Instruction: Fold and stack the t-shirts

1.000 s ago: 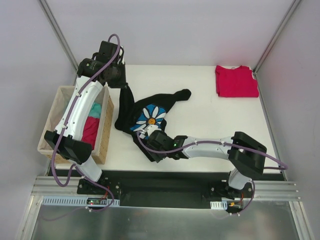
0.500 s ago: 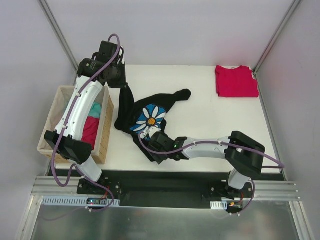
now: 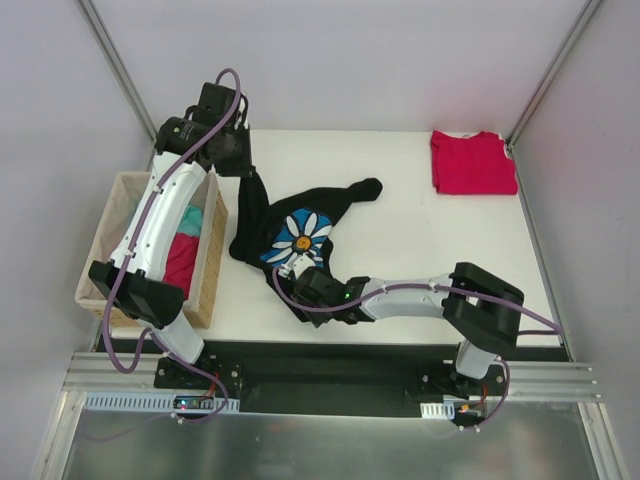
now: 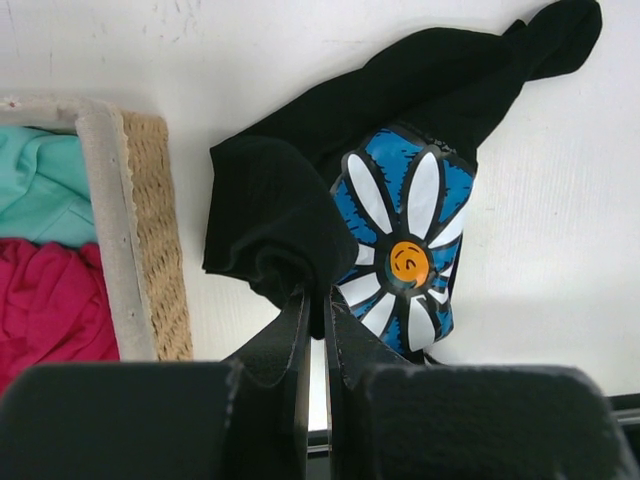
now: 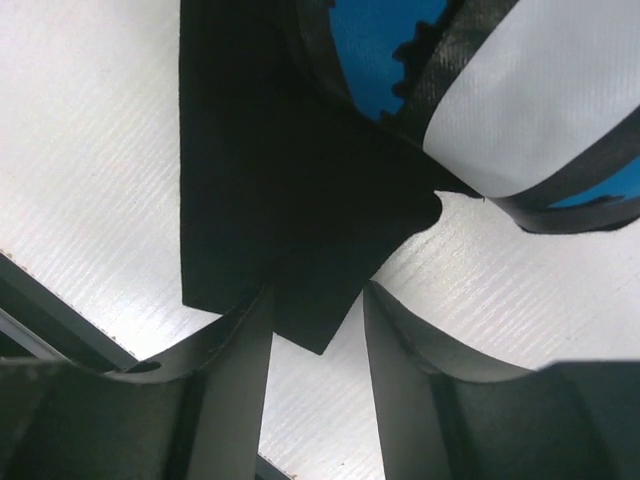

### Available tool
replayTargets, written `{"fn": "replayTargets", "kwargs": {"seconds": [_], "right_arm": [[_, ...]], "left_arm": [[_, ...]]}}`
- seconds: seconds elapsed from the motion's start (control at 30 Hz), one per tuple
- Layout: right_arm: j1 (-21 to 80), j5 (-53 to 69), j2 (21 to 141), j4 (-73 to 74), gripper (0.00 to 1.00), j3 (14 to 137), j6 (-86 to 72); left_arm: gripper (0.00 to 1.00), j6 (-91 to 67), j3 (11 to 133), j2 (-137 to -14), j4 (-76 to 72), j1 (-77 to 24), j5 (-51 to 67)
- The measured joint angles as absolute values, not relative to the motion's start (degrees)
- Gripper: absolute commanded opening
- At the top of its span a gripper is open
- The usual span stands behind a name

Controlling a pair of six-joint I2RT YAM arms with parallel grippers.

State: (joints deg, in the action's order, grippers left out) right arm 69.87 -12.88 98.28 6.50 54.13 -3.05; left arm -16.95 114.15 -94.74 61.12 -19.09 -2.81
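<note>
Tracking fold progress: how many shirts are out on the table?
2. The black daisy-print shirt is bunched left of centre; the red shirt sits folded at the far right corner. The basket holds teal cloth and pink cloth, maybe more shirts.

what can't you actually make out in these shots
- Basket contents: in the top view the left arm covers most; the left wrist view crops them at its edge.
- Right gripper against the black t-shirt: the right wrist view shows a cloth corner between open jaws, contact unclear.
- Red t-shirt's layers: too small in the top view.
- Black t-shirt's collar and sleeves: bunched, in every view.
</note>
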Motion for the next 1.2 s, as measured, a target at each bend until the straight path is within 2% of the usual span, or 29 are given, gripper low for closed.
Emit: {"fn": "replayTargets", "kwargs": {"seconds": [0.1, 0.13, 0.2, 0.23, 0.5, 0.63, 0.8, 1.0, 1.2], "right_arm": [[69.9, -12.8, 98.8, 5.7, 0.29, 54.4, -3.4], [69.9, -12.7, 98.9, 5.5, 0.17, 54.5, -3.4], [70.0, -12.7, 99.1, 5.2, 0.04, 54.6, -3.5], [70.0, -12.8, 99.1, 5.1, 0.01, 54.7, -3.6], [70.4, -14.1, 99.0, 6.0, 0.01, 55.0, -3.6], [70.5, -17.0, 96.3, 13.2, 0.01, 56.9, -1.3], [68.0, -22.4, 90.2, 24.8, 0.01, 72.8, 4.0], [63.9, -33.6, 87.2, 30.4, 0.01, 102.9, 14.5], [63.8, -41.3, 87.3, 34.1, 0.01, 115.8, 22.0]], "left_arm": [[0.01, -17.0, 113.6, -94.7, 61.1, -19.1, -3.4], [0.01, -17.0, 113.4, -94.8, 61.1, -19.1, -3.5], [0.01, -17.0, 113.4, -94.7, 61.1, -19.1, -3.6], [0.01, -17.0, 113.4, -94.7, 61.1, -19.1, -3.7], [0.01, -16.9, 113.4, -94.7, 61.1, -19.1, -3.7], [0.01, -16.9, 113.4, -94.7, 61.1, -19.1, -3.7], [0.0, -16.9, 113.4, -94.7, 61.1, -19.1, -3.7], [0.0, -17.0, 113.4, -94.8, 60.9, -19.1, -3.7], [0.0, -17.3, 113.3, -93.6, 60.4, -19.1, -4.4]]}}
